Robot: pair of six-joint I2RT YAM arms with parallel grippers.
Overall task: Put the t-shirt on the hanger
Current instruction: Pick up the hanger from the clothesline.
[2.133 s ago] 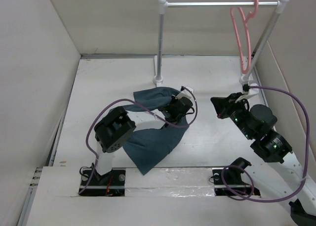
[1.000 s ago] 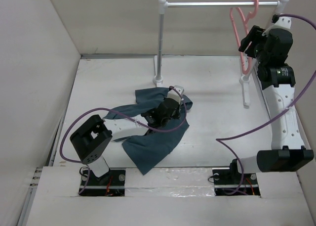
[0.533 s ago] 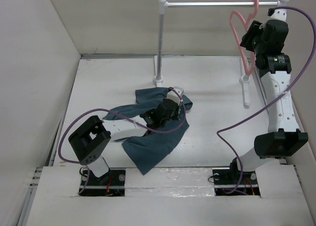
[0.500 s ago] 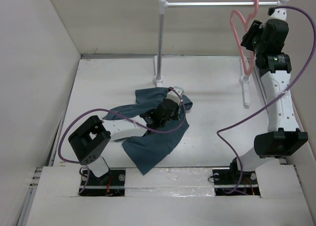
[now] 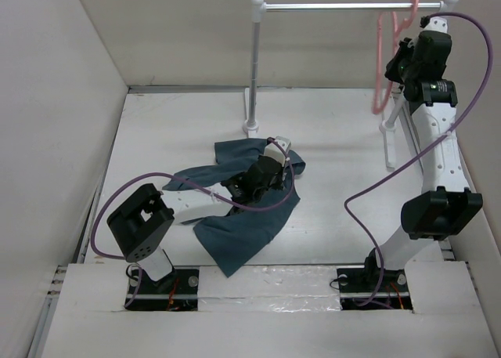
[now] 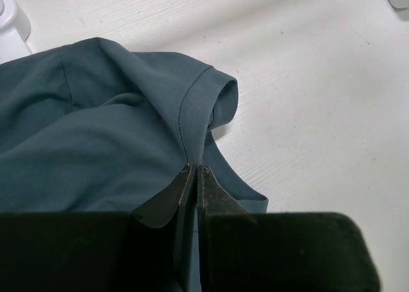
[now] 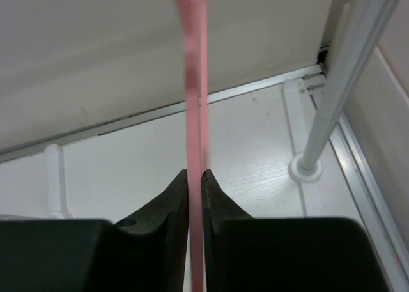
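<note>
Found right claw (image 7: 195, 174) pinching hanger (image 7: 195, 81) on its thin pink bar, tips closed against it on either side. Located hanger at far right, hook over rail (image 5: 337, 6), long axis hanging near vertical, edge-on to the wrist view. Found left claw (image 6: 194, 172) pressed together on shirt (image 6: 96, 138) at the sleeve seam, low over table (image 5: 180, 131) near its middle. Noted shirt crumpled, partly under the left arm, well apart from hanger and down-left of it in the top view. Judged right arm the only one placed to handle hanger, with left arm tied up with cloth. Judged next move to turn on lifting hook clear of rail, then carrying hanger down and left toward the held sleeve. Compared with half a second ago: hanger swung from broad-face to nearly edge-on, hook shifted slightly right along rail, right claw closed in. Seen no shift in shirt or left arm.
</note>
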